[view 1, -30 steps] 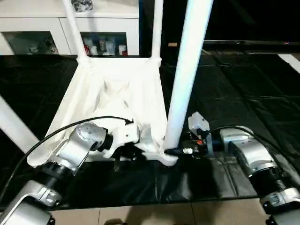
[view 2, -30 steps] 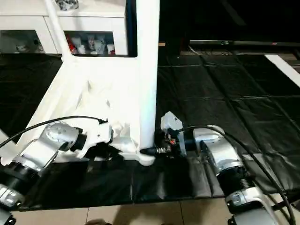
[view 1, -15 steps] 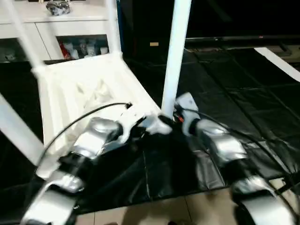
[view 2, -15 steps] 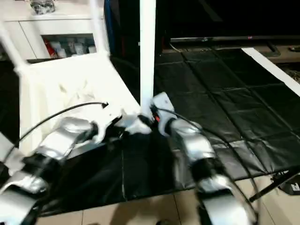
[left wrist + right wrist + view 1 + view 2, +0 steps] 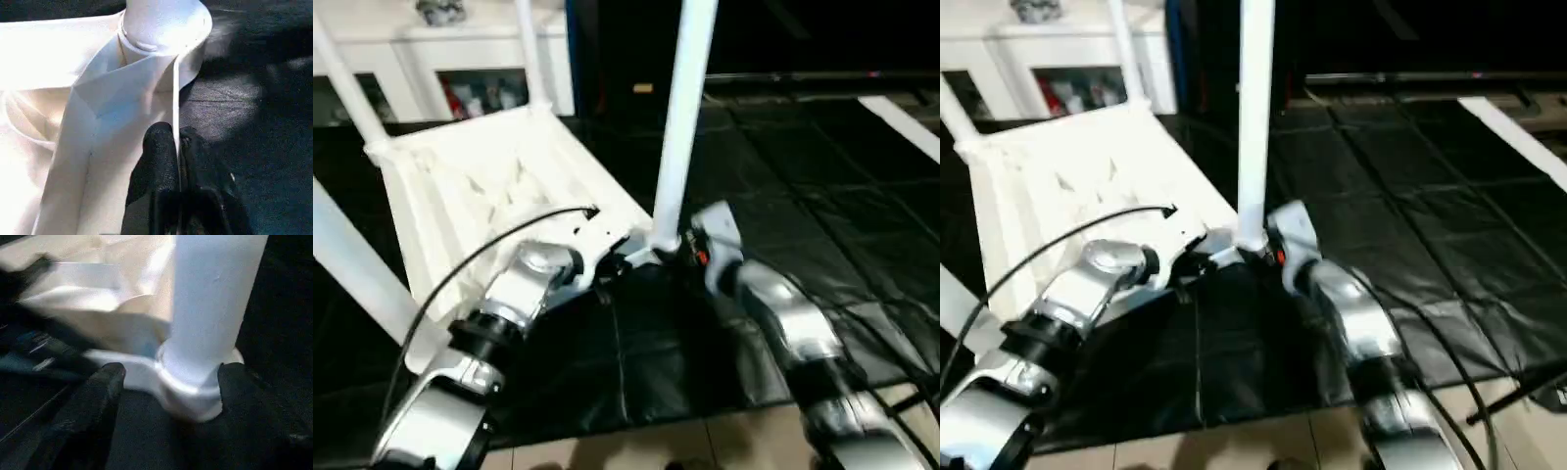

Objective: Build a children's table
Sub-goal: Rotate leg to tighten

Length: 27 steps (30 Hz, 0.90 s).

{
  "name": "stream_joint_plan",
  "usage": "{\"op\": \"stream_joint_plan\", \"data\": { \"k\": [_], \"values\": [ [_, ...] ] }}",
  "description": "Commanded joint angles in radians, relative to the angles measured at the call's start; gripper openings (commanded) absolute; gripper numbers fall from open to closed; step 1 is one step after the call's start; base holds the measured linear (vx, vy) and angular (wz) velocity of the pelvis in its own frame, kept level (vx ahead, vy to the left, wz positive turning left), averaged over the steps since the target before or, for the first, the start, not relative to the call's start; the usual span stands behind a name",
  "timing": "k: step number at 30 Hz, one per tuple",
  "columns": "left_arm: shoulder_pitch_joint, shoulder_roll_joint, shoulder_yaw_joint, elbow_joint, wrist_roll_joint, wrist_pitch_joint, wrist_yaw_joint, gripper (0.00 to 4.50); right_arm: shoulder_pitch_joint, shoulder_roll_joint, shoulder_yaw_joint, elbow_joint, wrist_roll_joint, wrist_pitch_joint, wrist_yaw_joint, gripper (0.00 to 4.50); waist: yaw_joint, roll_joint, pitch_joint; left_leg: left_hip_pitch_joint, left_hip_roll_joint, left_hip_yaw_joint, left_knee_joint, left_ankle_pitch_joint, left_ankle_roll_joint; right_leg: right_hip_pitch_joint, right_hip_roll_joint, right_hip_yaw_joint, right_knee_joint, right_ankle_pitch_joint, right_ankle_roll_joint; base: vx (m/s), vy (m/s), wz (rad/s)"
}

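Turned on the black mat (image 5: 822, 225) since one second ago: the children's table (image 5: 489, 186), its far edge now slanted against the white cabinet (image 5: 401, 49), no longer parallel to it. Swung along with it: the near corner with the upright leg (image 5: 680, 127), and both silver forearms, now closer together.

From the head views: lies upside down on the mat, ribbed underside up, four legs rising from the corners. Hides the fingers of both arms behind wrists and the corner.

From the left wrist view: left gripper (image 5: 177, 134) clenched on the thin rim of the table top, just beside the round corner socket (image 5: 166, 24), one black finger on each side of the rim.

From the right wrist view: right gripper (image 5: 168, 377) released, fingers (image 5: 105, 379) spread on both sides of the same socket at the foot of the leg, not clamping it; cannot tell if one tip touches.

Writing: a small red mark (image 5: 700, 257) on the right wrist, too small to read. Blurred red and white items behind the cabinet glass, not readable.

Around: black cable (image 5: 480, 259) arching over the left forearm, a white strip (image 5: 901, 122) on the mat far right, pale floor tiles (image 5: 656, 446) at the near edge.
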Motion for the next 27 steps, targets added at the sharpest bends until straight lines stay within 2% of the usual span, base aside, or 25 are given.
{"op": "stream_joint_plan", "data": {
  "k": [1, 4, 5, 6, 10, 12, 15, 16, 17, 21, 23, 27],
  "values": [
    [-0.013, 0.016, 0.005, -0.003, -0.008, -0.08, -0.031, 0.0, 0.028, -0.043, -0.016, -0.092, 0.049, 0.024, 0.076, 3.58, 0.008, -0.011, -0.07, -0.005, 0.031, -0.01, -0.059, -0.127, 0.087, 0.067, -0.072, 0.055, -0.086, -0.327, -0.119, 0.0, 0.0, 0.0],
    [-0.007, 0.043, -0.025, 0.024, -0.004, -0.165, -0.103, 0.0, 0.111, -0.135, -0.041, -0.215, 0.119, 0.048, 0.187, 3.89, 0.015, -0.013, -0.071, -0.003, 0.032, -0.01, -0.058, -0.134, 0.094, 0.064, -0.072, 0.056, -0.087, -0.346, -0.102, 0.0, 0.0, 0.0],
    [-0.004, 0.061, -0.047, 0.039, -0.002, -0.231, -0.162, 0.0, 0.156, -0.181, -0.064, -0.265, 0.139, 0.053, 0.223, 3.98, 0.018, -0.017, -0.07, -0.004, 0.031, -0.009, -0.059, -0.136, 0.099, 0.063, -0.071, 0.056, -0.091, -0.366, -0.089, 0.0, 0.0, 0.0],
    [-0.004, 0.061, -0.047, 0.039, -0.002, -0.231, -0.162, 0.0, 0.156, -0.181, -0.064, -0.265, 0.139, 0.053, 0.223, 4.07, 0.02, -0.016, -0.07, -0.004, 0.031, -0.01, -0.06, -0.135, 0.1, 0.062, -0.071, 0.055, -0.093, -0.373, -0.086, 0.0, 0.0, 0.0],
    [0.015, 0.086, -0.075, 0.034, -0.019, -0.336, -0.282, 0.0, 0.219, -0.236, -0.139, -0.294, 0.143, 0.048, 0.198, 4.34, 0.021, -0.02, -0.07, 0.0, 0.033, -0.008, -0.06, -0.138, 0.087, 0.057, -0.073, 0.054, -0.093, -0.388, -0.093, 0.0, 0.0, 0.0],
    [0.02, 0.09, -0.08, 0.036, -0.026, -0.366, -0.311, 0.0, 0.248, -0.254, -0.154, -0.321, 0.157, 0.058, 0.198, 4.47, 0.031, -0.021, -0.069, 0.0, 0.033, -0.007, -0.06, -0.136, 0.089, 0.056, -0.073, 0.055, -0.091, -0.385, -0.093, 0.0, 0.0, 0.0],
    [0.033, 0.093, -0.084, 0.027, -0.044, -0.389, -0.352, 0.0, 0.292, -0.266, -0.169, -0.363, 0.169, 0.072, 0.188, 4.47, 0.041, -0.017, -0.069, 0.003, 0.035, -0.006, -0.061, -0.137, 0.086, 0.055, -0.075, 0.055, -0.091, -0.386, -0.09, 0.0, 0.0, 0.0],
    [0.04, 0.094, -0.084, 0.022, -0.057, -0.404, -0.383, 0.0, 0.312, -0.268, -0.178, -0.382, 0.17, 0.076, 0.174, 4.47, 0.043, -0.019, -0.068, -0.001, 0.035, -0.008, -0.062, -0.134, 0.086, 0.057, -0.075, 0.056, -0.092, -0.384, -0.084, 0.0, 0.0, 0.0],
    [0.047, 0.096, -0.086, 0.016, -0.065, -0.413, -0.403, 0.0, 0.326, -0.266, -0.186, -0.392, 0.165, 0.08, 0.153, 4.47, 0.044, -0.019, -0.068, 0.002, 0.035, -0.008, -0.063, -0.136, 0.084, 0.056, -0.075, 0.055, -0.092, -0.388, -0.082, 0.0, 0.0, 0.0],
    [0.062, 0.104, -0.084, 0.007, -0.065, -0.437, -0.433, 0.0, 0.334, -0.23, -0.226, -0.389, 0.139, 0.093, 0.042, 4.47, 0.039, -0.022, -0.065, 0.002, 0.03, -0.007, -0.064, -0.16, 0.067, 0.053, -0.076, 0.051, -0.103, -0.466, -0.059, 0.0, 0.0, 0.0],
    [0.064, 0.109, -0.087, 0.007, -0.062, -0.446, -0.438, 0.0, 0.336, -0.222, -0.226, -0.391, 0.135, 0.088, 0.028, 4.47, 0.039, -0.024, -0.063, 0.006, 0.028, -0.006, -0.063, -0.172, 0.061, 0.048, -0.076, 0.05, -0.11, -0.515, -0.041, 0.0, 0.0, 0.0],
    [0.071, 0.112, -0.067, 0.012, -0.061, -0.464, -0.421, 0.0, 0.345, -0.184, -0.217, -0.41, 0.133, 0.101, -0.029, 4.47, 0.035, -0.02, -0.063, 0.004, 0.029, -0.009, -0.065, -0.18, 0.059, 0.047, -0.076, 0.048, -0.111, -0.525, -0.027, 0.0, 0.0, 0.0]
  ]
}}
